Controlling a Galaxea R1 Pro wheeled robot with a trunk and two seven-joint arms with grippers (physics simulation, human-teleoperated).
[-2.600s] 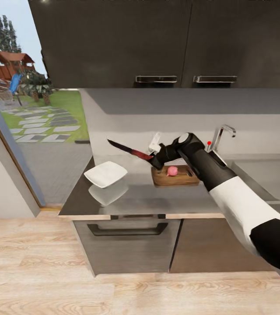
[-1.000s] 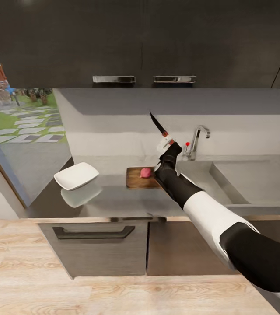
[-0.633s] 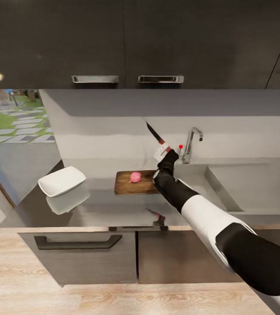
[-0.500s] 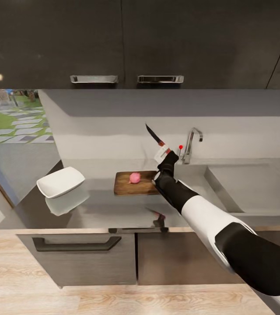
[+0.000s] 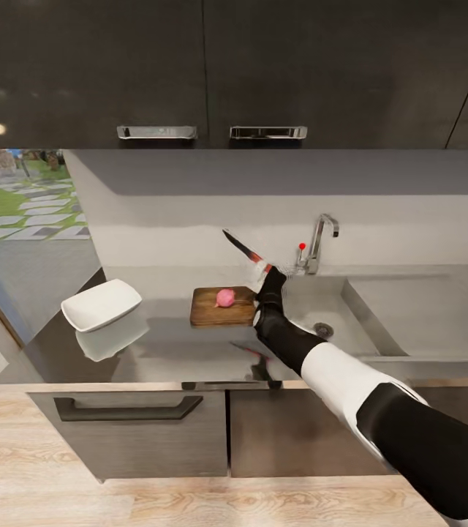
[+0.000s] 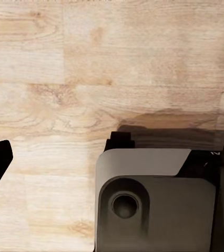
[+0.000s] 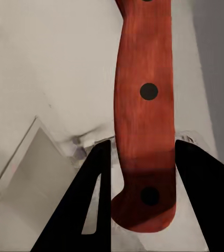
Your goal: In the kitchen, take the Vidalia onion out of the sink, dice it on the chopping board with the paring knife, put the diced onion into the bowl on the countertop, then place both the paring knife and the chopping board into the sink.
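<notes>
A pink, whole Vidalia onion rests on the brown chopping board, which lies on the grey countertop just left of the sink. My right gripper hovers above the board's right end, shut on the paring knife. Its dark blade slants up and to the left, above the onion. In the right wrist view the red-orange handle sits clamped between my black fingers. The white bowl stands at the counter's left end. My left gripper hangs open over the floor.
A chrome faucet stands behind the sink, whose drain shows beside my forearm. Dark wall cabinets hang overhead. A drawer with a black bar handle is below the counter. Part of my grey base covers the wooden floor.
The view swung right and closer to the counter earlier. In the last half second my right gripper came down and the knife blade tipped leftward over the board.
</notes>
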